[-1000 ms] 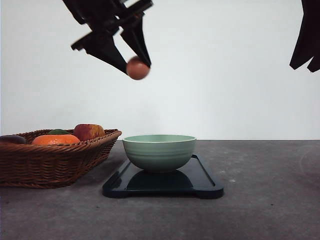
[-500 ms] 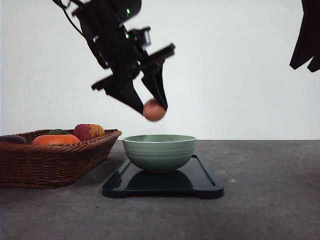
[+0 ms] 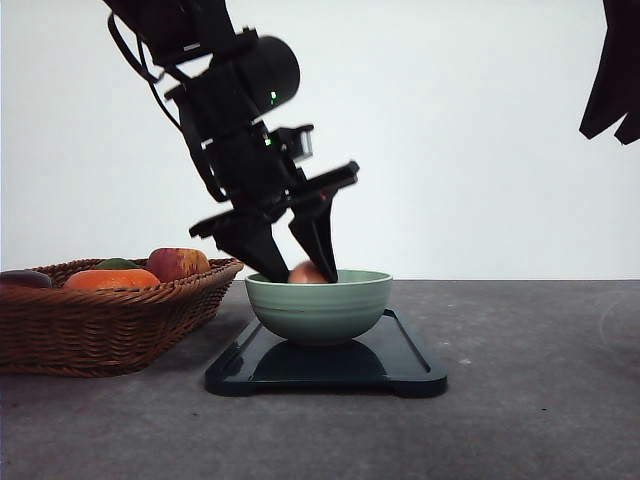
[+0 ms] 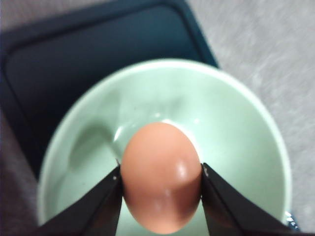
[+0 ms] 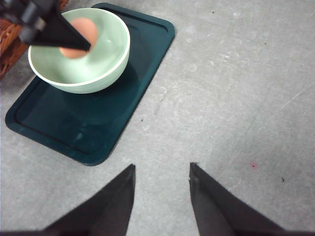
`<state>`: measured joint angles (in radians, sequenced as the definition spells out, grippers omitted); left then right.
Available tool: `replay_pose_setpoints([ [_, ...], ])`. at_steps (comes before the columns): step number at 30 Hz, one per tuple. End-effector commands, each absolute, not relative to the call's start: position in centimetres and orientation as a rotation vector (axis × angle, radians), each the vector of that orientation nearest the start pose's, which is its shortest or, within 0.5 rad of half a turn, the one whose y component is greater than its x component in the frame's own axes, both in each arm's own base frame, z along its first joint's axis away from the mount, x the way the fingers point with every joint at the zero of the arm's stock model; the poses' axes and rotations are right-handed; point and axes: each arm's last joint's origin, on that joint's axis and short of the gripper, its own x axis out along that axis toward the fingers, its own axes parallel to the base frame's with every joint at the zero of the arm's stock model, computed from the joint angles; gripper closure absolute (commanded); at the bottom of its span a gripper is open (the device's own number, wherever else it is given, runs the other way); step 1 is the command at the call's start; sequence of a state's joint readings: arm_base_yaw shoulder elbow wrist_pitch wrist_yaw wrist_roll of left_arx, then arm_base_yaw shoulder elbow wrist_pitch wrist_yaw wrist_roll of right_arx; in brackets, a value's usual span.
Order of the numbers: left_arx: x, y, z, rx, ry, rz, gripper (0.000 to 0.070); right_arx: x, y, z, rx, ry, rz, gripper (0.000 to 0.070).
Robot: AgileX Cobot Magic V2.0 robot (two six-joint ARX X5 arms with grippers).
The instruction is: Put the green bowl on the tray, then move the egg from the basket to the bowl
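The pale green bowl (image 3: 318, 305) stands on the dark tray (image 3: 325, 365), right of the wicker basket (image 3: 100, 320). My left gripper (image 3: 302, 270) reaches down into the bowl's mouth, shut on the brown egg (image 3: 306, 273), which sits at rim level. In the left wrist view the egg (image 4: 160, 177) is pinched between both fingers just above the bowl's inside (image 4: 236, 147), with the tray (image 4: 74, 64) behind. My right gripper (image 5: 161, 196) hangs open and empty high over bare table, right of the tray (image 5: 123, 113) and bowl (image 5: 98, 64).
The basket holds an orange (image 3: 110, 279), a reddish apple (image 3: 177, 263), a green fruit (image 3: 116, 264) and a dark item (image 3: 22, 278). Grey tabletop (image 3: 530, 400) stretches to the right of the tray. The right arm (image 3: 612, 80) hangs at the upper right.
My left gripper has come down and slightly right with the egg, from well above the bowl to inside its rim. The right arm, bowl and tray have not moved.
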<state>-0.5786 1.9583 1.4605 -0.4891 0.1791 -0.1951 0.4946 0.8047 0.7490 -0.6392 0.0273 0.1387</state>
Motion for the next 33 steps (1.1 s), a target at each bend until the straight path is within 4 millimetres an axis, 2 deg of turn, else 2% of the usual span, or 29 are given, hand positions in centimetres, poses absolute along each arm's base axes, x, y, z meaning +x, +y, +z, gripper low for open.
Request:
replay_pose_setpoints([
  [1,34.9,-24.0,19.9,0.041,1.045,-0.609,0.0553,14.1,7.6,28.1,-0.037,0.695,0.403,0.0486],
  [12,34.9,-24.7,18.2,0.058,1.083,-0.612,0.0545,14.1,7.6,28.1,-0.037,0.696,0.402,0.0486],
  [17,34.8,-24.9,18.5,0.059,1.079,-0.619,0.0353,14.1,7.6,28.1,-0.029,0.698,0.400,0.0485],
  [20,34.8,-25.0,19.0,0.061,1.090,-0.618,0.0344,14.1,7.6,28.1,-0.021,0.701,0.397,0.0486],
  [25,35.0,-25.2,21.2,0.059,1.074,-0.623,0.0343,14.1,7.6,28.1,-0.017,0.702,0.395,0.0486],
  [29,34.9,-25.1,24.0,0.047,1.032,-0.633,0.0344,14.1,7.6,28.0,-0.017,0.703,0.395,0.0486],
  [33,33.8,-24.5,26.7,0.017,1.018,-0.665,0.0345,14.1,7.6,28.1,-0.017,0.703,0.395,0.0486],
])
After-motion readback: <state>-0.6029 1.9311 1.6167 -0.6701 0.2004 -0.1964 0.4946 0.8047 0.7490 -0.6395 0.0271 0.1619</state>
